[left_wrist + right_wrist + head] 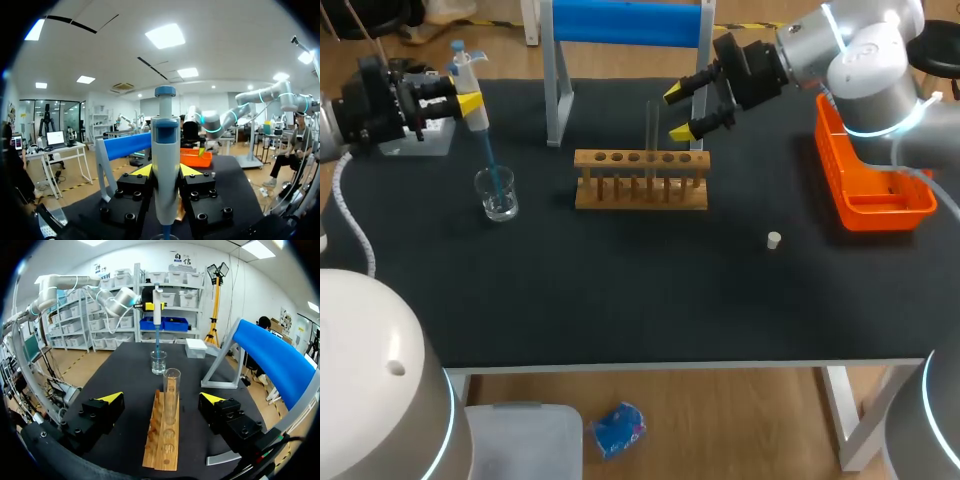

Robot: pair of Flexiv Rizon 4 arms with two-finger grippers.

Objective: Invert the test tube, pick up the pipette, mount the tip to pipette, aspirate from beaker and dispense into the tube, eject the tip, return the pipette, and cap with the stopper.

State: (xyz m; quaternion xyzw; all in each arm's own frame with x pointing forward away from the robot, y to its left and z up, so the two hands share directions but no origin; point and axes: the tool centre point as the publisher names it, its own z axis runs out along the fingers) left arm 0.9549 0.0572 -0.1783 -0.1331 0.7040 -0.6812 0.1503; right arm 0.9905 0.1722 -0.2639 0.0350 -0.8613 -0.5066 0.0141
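My left gripper (468, 101) is shut on the white and blue pipette (467, 78), held upright at the far left. The pipette's blue tip (490, 160) reaches down into the glass beaker (498, 195). In the left wrist view the pipette (165, 160) stands between the yellow fingertips (142, 170). A clear test tube (652, 128) stands upright in the wooden rack (640, 180). My right gripper (686, 111) is open just right of the tube's top. In the right wrist view the tube (171, 390) rises between its spread fingers (112, 398), untouched. A small white stopper (774, 240) lies on the mat.
An orange bin (875, 195) sits at the right edge. A blue-topped stand (625, 22) rises behind the rack. A white box (415, 140) lies under my left arm. The black mat (650, 290) is bare toward the front.
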